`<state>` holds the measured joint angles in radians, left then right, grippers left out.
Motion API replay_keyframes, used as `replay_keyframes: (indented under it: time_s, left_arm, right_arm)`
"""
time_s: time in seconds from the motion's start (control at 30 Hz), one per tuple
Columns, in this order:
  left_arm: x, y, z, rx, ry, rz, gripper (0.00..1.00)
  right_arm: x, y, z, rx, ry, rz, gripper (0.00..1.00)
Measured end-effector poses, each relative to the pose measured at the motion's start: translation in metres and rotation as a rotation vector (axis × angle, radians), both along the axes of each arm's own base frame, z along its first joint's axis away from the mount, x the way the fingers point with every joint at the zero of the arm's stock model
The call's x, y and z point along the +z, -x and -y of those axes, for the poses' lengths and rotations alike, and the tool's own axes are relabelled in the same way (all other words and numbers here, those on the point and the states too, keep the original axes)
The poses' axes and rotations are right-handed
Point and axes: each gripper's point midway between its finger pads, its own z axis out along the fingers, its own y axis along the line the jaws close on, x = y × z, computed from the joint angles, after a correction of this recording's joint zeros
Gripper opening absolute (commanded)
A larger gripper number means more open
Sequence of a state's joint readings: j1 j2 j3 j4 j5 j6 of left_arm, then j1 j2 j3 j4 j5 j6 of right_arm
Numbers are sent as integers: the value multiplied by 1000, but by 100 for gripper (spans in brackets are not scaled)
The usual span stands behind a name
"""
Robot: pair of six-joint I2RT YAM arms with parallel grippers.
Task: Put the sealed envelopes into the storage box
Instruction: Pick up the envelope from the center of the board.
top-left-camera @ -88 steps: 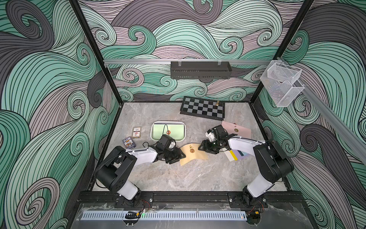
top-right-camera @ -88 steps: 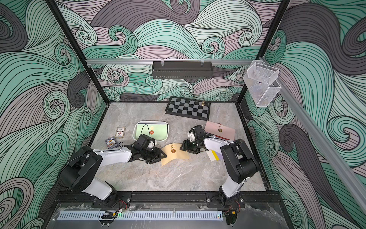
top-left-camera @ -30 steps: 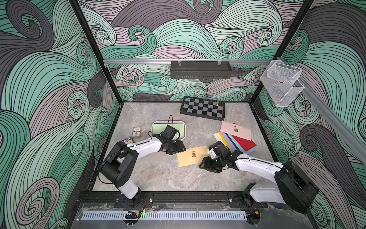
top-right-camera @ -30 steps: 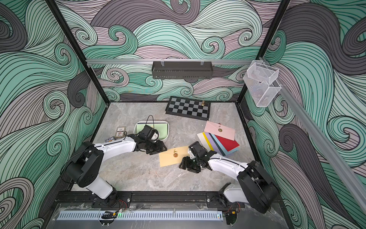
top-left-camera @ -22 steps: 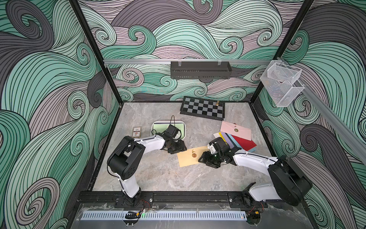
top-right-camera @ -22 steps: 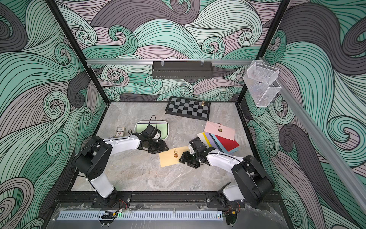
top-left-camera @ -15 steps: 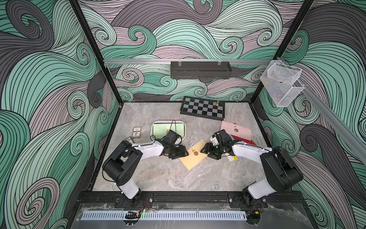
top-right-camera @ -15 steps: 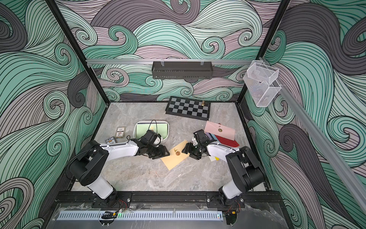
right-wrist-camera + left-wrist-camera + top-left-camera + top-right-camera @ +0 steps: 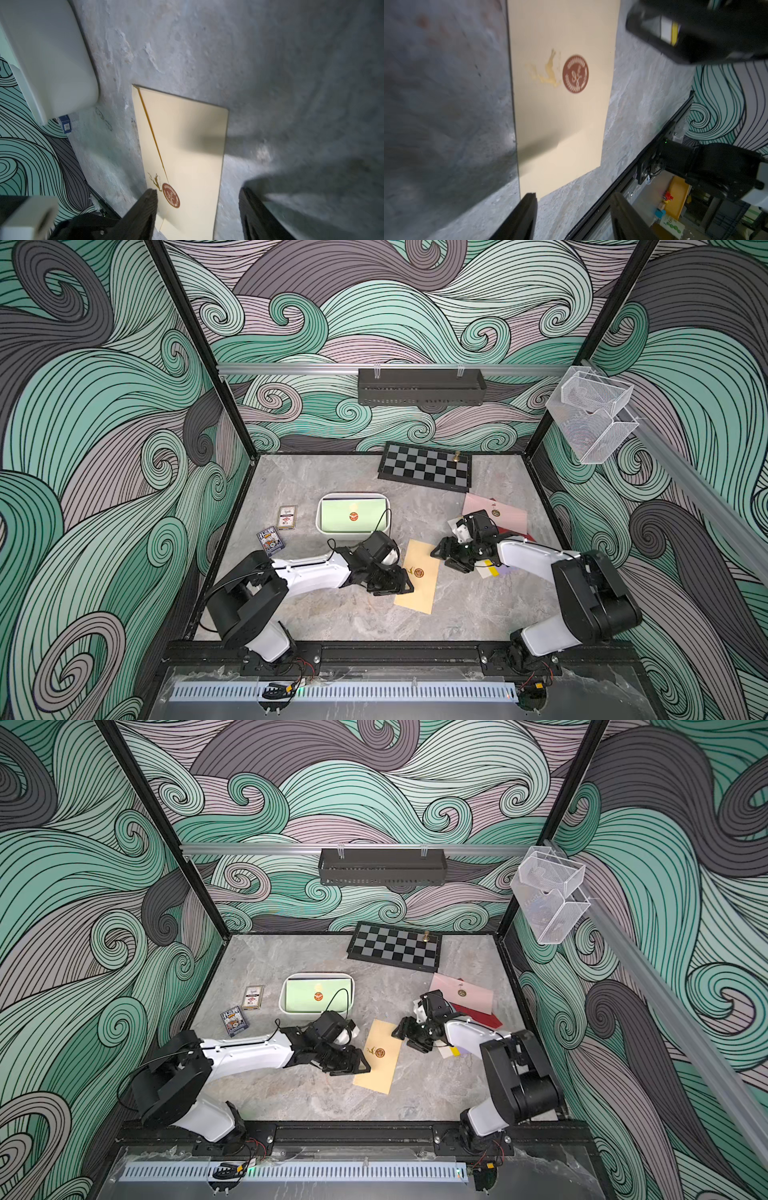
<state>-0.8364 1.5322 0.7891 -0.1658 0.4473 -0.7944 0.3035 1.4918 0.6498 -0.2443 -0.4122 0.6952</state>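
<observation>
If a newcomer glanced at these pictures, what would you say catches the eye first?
The tan envelope lying flat mid-table, flanked by the open left pincer and right pincer, draws the eye first. Behind it, the white storage box already holds a green envelope. Teal wave-patterned walls surround everything.

Envelope (image 9: 419,591): matt, smooth cream paper; its round brown seal (image 9: 419,572) looks slightly glossy. Box (image 9: 345,535), at its eleven o'clock: smooth white plastic. Table (image 9: 332,622): grey marbled stone look, matt, faintly pitted.
</observation>
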Motion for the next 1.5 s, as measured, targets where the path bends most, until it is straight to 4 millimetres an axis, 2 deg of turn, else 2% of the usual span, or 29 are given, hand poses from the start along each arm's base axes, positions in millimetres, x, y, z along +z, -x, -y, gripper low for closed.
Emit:
replay_keyframes:
  time_s: [0.07, 0.13, 0.23, 0.37, 0.5, 0.93, 1.03, 1.2, 1.27, 1.4, 1.5]
  left_arm:
    - [12, -20, -2, 34, 6, 49, 61]
    - [14, -35, -3, 59, 0, 68, 59]
    - [-2, -48, -1, 68, -41, 57, 58]
    - [-35, -46, -5, 66, -111, 2, 58]
    - [-35, -51, 1, 60, -100, 10, 58]
    - [-34, -54, 19, 44, 6, -2, 58]
    - [-33, -54, 20, 44, 15, 0, 58]
    - [-34, -53, 21, 45, 26, 1, 58]
    - [-34, -53, 21, 45, 29, 1, 58]
    - [-34, -53, 22, 44, 36, 5, 58]
    - [-34, -53, 22, 43, 44, 8, 58]
  right_arm:
    - [0, 11, 0, 7, 7, -4, 66]
    - [0, 21, -4, 22, 8, -10, 66]
    - [-1, 30, -13, 41, 5, -17, 66]
    - [-1, 45, -29, 73, 6, -23, 66]
    - [-1, 51, -37, 72, -9, -19, 66]
    - [5, 49, -40, 6, -78, -19, 67]
    - [18, 46, -42, -7, -119, 7, 67]
    - [58, 36, -52, -3, -227, 131, 68]
    - [64, 35, -53, 2, -251, 162, 67]
    - [47, 41, -52, 4, -241, 126, 61]
    - [24, 47, -50, 11, -208, 62, 49]
